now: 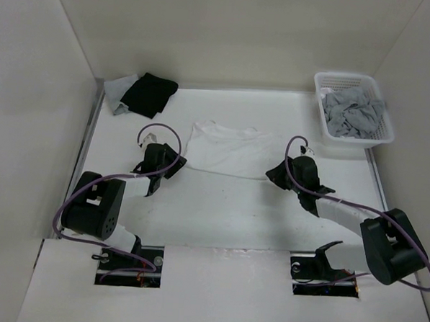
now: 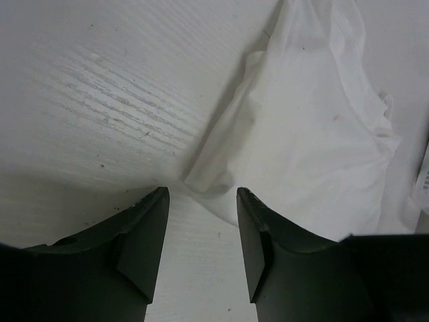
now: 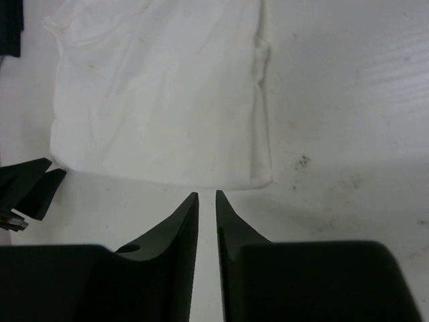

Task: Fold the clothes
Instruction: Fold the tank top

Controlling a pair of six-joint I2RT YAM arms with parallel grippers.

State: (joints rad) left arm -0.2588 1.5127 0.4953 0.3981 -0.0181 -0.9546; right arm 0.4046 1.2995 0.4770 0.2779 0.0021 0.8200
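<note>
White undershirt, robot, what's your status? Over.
Left gripper open, empty. Right gripper barely open, empty. Thin white sleeveless undershirt spread flat. Nothing lying on it.

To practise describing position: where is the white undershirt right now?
In the top view the white undershirt lies spread at mid-table, between the left gripper and the right gripper, with the white basket to its right.

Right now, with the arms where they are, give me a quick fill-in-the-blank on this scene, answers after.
The white undershirt lies spread on the ____. The left gripper has its fingers ____, holding nothing. The grey garments sit in a white ____.
Missing words: table; open; basket.
</note>
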